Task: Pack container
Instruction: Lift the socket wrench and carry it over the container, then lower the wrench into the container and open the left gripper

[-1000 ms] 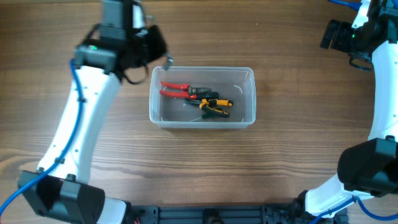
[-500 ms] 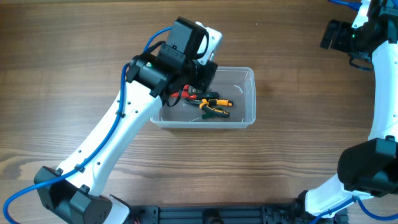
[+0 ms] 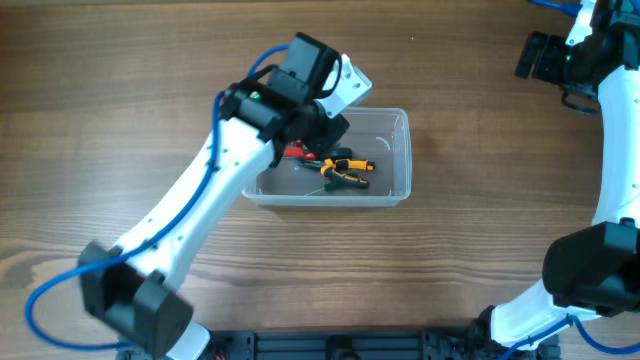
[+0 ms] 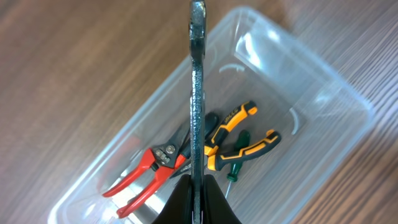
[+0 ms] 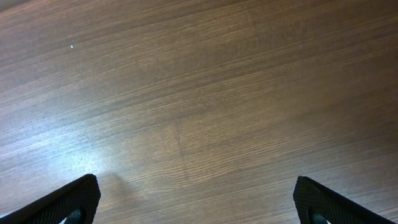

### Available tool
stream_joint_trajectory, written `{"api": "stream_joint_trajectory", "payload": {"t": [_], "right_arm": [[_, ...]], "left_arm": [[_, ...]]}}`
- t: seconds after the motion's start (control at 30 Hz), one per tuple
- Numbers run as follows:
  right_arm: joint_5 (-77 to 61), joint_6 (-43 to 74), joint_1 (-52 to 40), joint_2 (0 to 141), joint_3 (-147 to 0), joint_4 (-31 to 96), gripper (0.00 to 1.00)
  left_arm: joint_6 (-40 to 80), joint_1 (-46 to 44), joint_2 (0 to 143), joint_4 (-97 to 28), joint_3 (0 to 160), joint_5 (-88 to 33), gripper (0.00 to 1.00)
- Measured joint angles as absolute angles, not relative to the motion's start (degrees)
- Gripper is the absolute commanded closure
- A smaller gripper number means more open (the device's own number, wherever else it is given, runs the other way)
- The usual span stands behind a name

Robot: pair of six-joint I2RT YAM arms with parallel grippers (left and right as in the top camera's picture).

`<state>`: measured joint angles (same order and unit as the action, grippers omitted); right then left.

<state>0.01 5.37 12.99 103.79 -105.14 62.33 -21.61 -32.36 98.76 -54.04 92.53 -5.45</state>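
**Wooden desk, tub at centre: the left arm's tool hangs over it at a slant**

The brown wooden desk carries one thing, the clear container, set near the middle with its long side running left to right. In it lie red-handled cutters and yellow-handled pliers, the cutters towards the left half, the pliers near the middle.

The left fingers are pressed fully together on a slim metal tool, seen edge-on. They hang above the container's middle, towards its far wall, so the tub lies straight below them. The tool's long axis crosses the tub's long axis at an angle. In the wrist view its far tip seems to reach out past one long wall, though how high it rides I cannot tell.

My reading: the drop depends on that angle. Turned along the tub, or lowered handle-end first, the tool should clear the rim.

The right fingers are spread wide and hold nothing, over bare wood at the far right, well apart from the container. The left arm is plainly the nearer.
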Motion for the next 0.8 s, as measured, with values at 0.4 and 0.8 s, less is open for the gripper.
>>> {"api": "stream_joint_trajectory", "payload": {"t": [0.4, 0.8], "right_arm": [[0.01, 5.34, 12.99, 103.79, -105.14, 62.33, 0.00], [0.01, 5.37, 12.99, 103.79, -105.14, 62.33, 0.00]], "left_arm": [[-22.52, -32.36, 115.02, -57.25, 92.53, -5.39, 0.94], [-23.31, -32.16, 121.64, -59.37, 92.99, -4.93, 0.65]]}}
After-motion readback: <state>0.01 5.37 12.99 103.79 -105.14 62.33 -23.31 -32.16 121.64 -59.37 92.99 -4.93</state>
